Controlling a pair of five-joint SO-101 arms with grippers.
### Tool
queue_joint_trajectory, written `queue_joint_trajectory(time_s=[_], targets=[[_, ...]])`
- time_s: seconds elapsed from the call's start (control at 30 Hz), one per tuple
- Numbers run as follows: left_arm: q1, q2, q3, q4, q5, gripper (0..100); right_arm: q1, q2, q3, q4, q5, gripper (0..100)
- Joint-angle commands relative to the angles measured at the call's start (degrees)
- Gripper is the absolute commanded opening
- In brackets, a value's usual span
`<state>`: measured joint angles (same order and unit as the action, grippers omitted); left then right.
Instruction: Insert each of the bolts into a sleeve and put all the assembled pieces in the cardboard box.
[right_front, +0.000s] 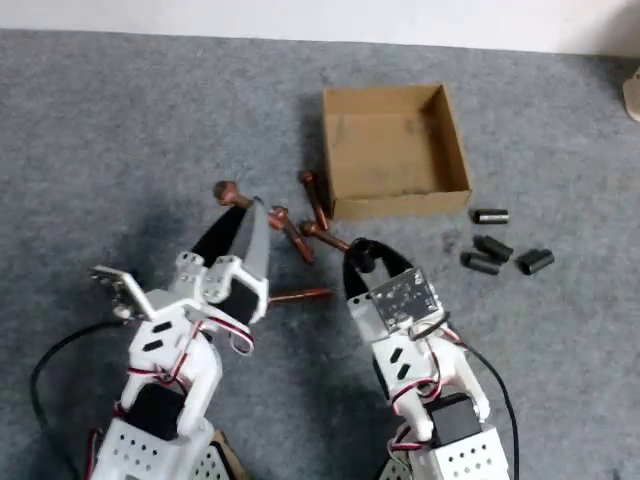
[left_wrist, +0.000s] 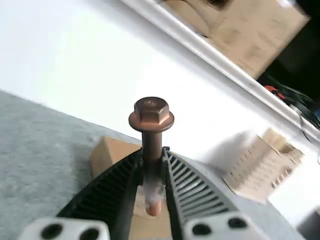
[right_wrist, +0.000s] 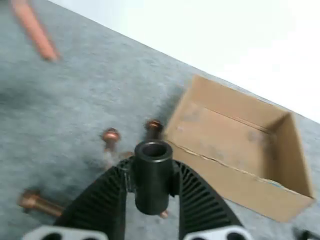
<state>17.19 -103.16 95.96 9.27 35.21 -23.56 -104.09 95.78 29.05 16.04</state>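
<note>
Bolt (left_wrist: 151, 122) sits clamped in left gripper (left_wrist: 152, 156), sleeve (right_wrist: 152, 177) in right gripper (right_wrist: 152, 166).

Nothing to read out here: not a letter, number or sign I can make out anywhere in front of me. The cardboard box (right_front: 395, 150) at the far side shows plain brown walls inside and out. The small circuit board (right_front: 400, 297) at the near right carries specks too small to tell as print.
</note>
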Motion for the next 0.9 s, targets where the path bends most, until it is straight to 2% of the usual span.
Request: queue_joint_trajectory(time_s=[0.0,0.23,0.33,0.53,0.87], targets=[[3.56,-0.48,1.10,-2.55,-1.58,1,-4.97,-1.27,6.90,-1.80,-3.87,0.5],[4.09,-0.13,1.19,-2.46,-1.41,1,-10.42,-1.19,6.90,-1.71,-5.27,0.5],[6.64,-0.13,1.19,-2.46,-1.41,1,-11.65,-1.19,6.90,-1.71,-5.19,0.5],[12.62,-0.57,1.19,1.14,-1.41,1,-11.56,-1.19,6.90,-1.71,-5.19,0.5],[12.53,-0.66,1.19,6.95,-1.93,1,-11.56,-1.19,6.90,-1.71,-5.19,0.5]])
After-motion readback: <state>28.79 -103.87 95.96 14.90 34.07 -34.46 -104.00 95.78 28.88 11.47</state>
